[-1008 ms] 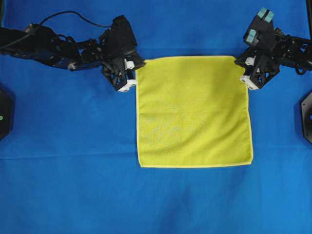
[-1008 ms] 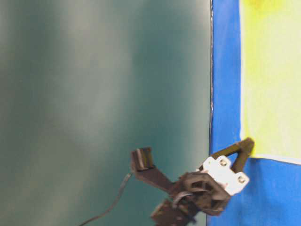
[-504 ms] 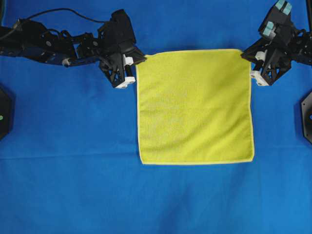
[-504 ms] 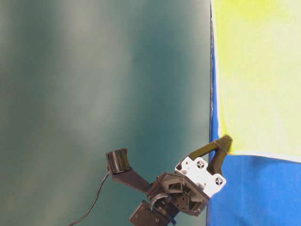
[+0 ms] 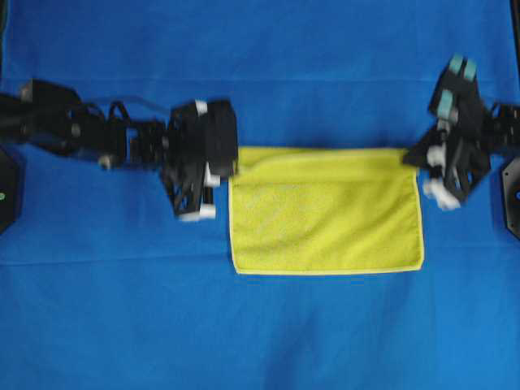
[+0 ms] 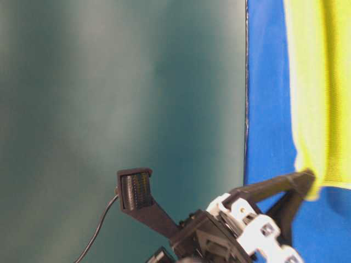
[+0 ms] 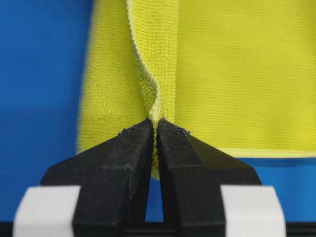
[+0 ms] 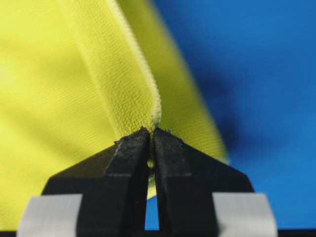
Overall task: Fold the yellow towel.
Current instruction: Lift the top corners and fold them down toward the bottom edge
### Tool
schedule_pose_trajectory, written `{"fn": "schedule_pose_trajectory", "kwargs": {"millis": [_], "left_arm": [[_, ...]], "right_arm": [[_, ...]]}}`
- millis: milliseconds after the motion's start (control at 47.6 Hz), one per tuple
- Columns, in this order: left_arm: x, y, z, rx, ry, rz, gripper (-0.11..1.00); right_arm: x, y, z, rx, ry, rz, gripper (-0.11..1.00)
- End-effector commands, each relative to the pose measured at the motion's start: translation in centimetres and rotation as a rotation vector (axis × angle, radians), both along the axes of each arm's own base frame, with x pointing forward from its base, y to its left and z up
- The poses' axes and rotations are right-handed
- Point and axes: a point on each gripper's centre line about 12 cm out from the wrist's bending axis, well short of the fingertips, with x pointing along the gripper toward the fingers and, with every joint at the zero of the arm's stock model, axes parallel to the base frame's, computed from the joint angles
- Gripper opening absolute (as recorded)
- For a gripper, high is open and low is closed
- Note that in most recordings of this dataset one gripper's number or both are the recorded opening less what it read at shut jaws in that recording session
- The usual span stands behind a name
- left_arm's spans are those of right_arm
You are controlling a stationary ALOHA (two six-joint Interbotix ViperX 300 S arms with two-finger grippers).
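Observation:
The yellow towel [image 5: 325, 223] lies on the blue table cover, its near half flat and its far edge lifted and carried toward the near edge. My left gripper [image 5: 224, 166] is shut on the towel's far left corner. In the left wrist view the hem is pinched between the black fingertips of the left gripper [image 7: 154, 121], with the towel [image 7: 237, 74] hanging beyond. My right gripper [image 5: 419, 158] is shut on the far right corner. The right wrist view shows the right gripper [image 8: 150, 129] pinching the towel's [image 8: 49, 98] hem. The table-level view shows a raised towel corner [image 6: 323, 82] held by a black finger [image 6: 299, 181].
The blue cover [image 5: 260, 341] spreads all round the towel. Black fixtures sit at the left edge [image 5: 6, 191] and the right edge [image 5: 512, 195]. A dark green wall [image 6: 120, 109] fills the left of the table-level view.
Both grippers have moved toward the near edge, carrying the towel's far edge up and over with them. Seen from above, the towel now looks about two-thirds as deep.

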Motion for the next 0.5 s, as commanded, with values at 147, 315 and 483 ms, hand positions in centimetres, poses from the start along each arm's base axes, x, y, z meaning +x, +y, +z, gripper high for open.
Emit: {"fn": "schedule_pose_trajectory", "kwargs": {"millis": [147,315,483], "left_arm": [[0.6,-5.3,0.9,-0.065,-0.031,-0.079,0.01],[0.9,-7.9,0.9,-0.093,-0.033,-0.119,0.01],[1.1,-9.4,0.8,-0.098,-0.031,-0.153,0.01]], "right_arm": [[0.2,5.4,0.1,0.113,-0.001,0.107,0.02],[0.2,8.4,-0.1,0.169,0.006,0.161,0.02],[0.7,10.1,-0.2,0.192,-0.007,0.196,0.02]]}}
